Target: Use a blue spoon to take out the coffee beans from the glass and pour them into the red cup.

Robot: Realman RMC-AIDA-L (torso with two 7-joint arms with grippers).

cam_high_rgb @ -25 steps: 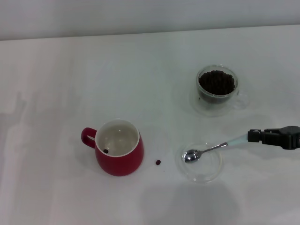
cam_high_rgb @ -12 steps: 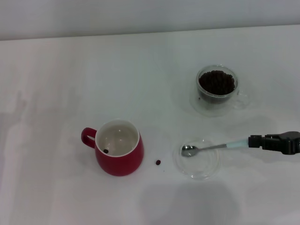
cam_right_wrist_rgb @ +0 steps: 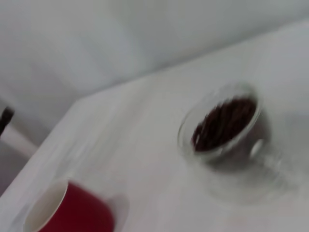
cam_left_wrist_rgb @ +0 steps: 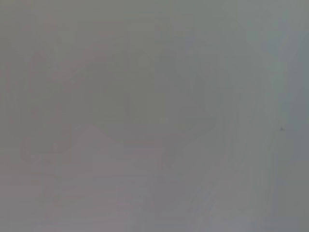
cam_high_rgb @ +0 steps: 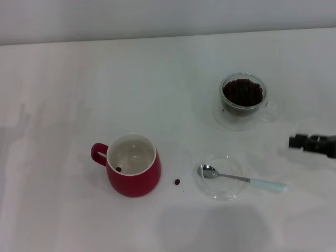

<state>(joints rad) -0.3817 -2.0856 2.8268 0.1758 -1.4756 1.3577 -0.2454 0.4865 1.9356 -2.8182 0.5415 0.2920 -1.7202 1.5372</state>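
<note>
The blue spoon [cam_high_rgb: 242, 179] lies free, its silver bowl on a clear glass saucer [cam_high_rgb: 222, 197] and its pale handle pointing right onto the table. My right gripper [cam_high_rgb: 292, 142] hovers open at the right edge, above and to the right of the handle, holding nothing. Behind the saucer stands the glass [cam_high_rgb: 243, 101], filled with coffee beans [cam_high_rgb: 242, 92]; the right wrist view shows the glass [cam_right_wrist_rgb: 223, 133] and beans [cam_right_wrist_rgb: 224, 120] too. At front left is the red cup [cam_high_rgb: 134, 172], handle to the left, with one bean [cam_high_rgb: 119, 169] inside. The left gripper is out of view.
A single loose bean [cam_high_rgb: 177, 182] rests on the white table between the red cup and the saucer. The table's far edge meets a pale wall at the back. The left wrist view is only a blank grey surface.
The right gripper let go of the spoon and drew back to the right. The spoon dropped flat onto the saucer, its handle now angled toward the front right.
</note>
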